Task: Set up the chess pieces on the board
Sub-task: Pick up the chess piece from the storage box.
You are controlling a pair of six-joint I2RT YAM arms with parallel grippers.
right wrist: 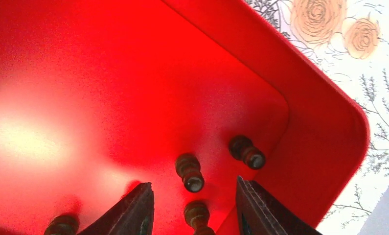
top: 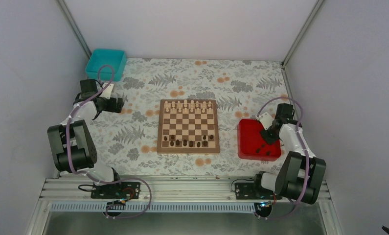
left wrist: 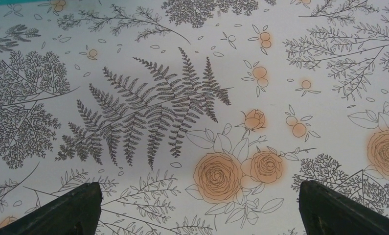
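Observation:
The board [top: 188,126] lies mid-table, with dark chess pieces [top: 185,142] on its near rows and pale pieces [top: 190,105] on its far rows. To its right is a red tray [top: 248,129] holding more dark pieces [top: 269,151]. My right gripper [top: 266,136] hangs low inside this tray. In the right wrist view it [right wrist: 193,183] is open. One dark piece [right wrist: 189,172] stands just beyond its fingertips and another [right wrist: 198,215] between the fingers, neither touched. A third piece [right wrist: 246,151] stands near the tray corner. My left gripper [left wrist: 200,188] is open over bare cloth.
A teal bin [top: 105,64] sits at the far left corner, behind my left gripper [top: 118,104]. The tray's wall [right wrist: 309,98] rises close to my right finger [right wrist: 261,205]. Another dark piece [right wrist: 61,225] stands left of my left finger. Floral cloth covers the table.

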